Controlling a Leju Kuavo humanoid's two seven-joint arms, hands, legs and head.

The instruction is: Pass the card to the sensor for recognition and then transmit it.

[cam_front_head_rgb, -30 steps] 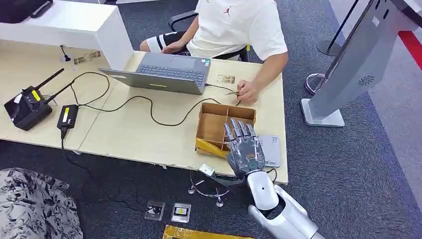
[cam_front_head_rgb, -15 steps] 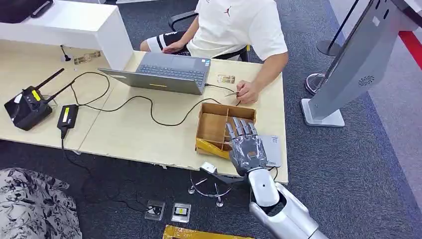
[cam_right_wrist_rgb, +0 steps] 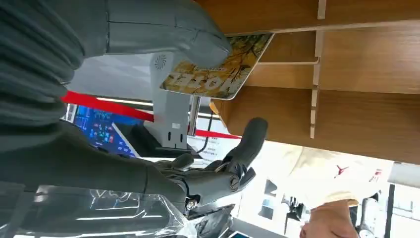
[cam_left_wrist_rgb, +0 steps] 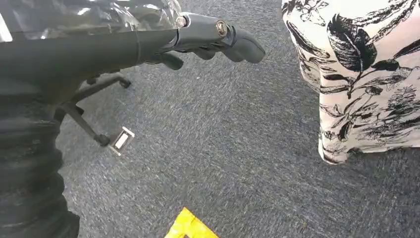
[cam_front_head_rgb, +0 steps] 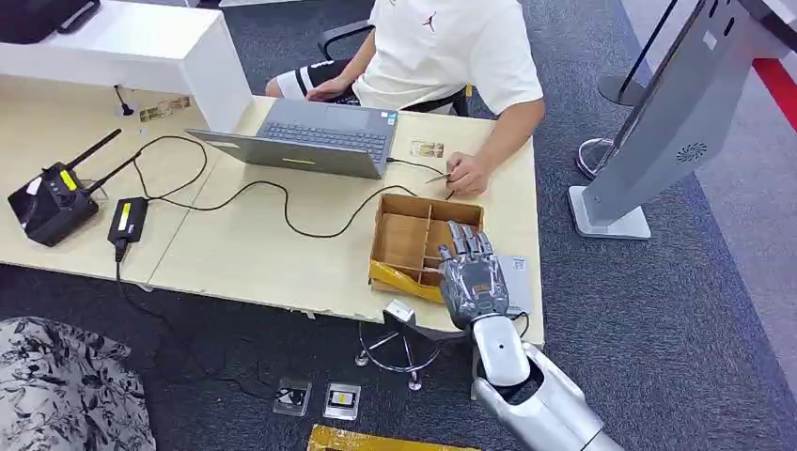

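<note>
My right hand hovers palm down over the right end of the cardboard divider box, at the edge of the flat grey sensor on the table's front right corner. In the right wrist view its thumb reaches across a yellow patterned card in front of the box's compartments; the other fingers are spread apart from it. My left hand hangs over the carpet with loosely extended fingers and nothing in it.
A seated person in a white shirt holds a small card at the table's far edge. A laptop, cables, a black radio unit and a loose card lie on the table. A grey kiosk stands right.
My right hand has slid to the right and slightly away from me, from above the box's front edge toward the grey sensor. The person and the table's things have stayed put.
</note>
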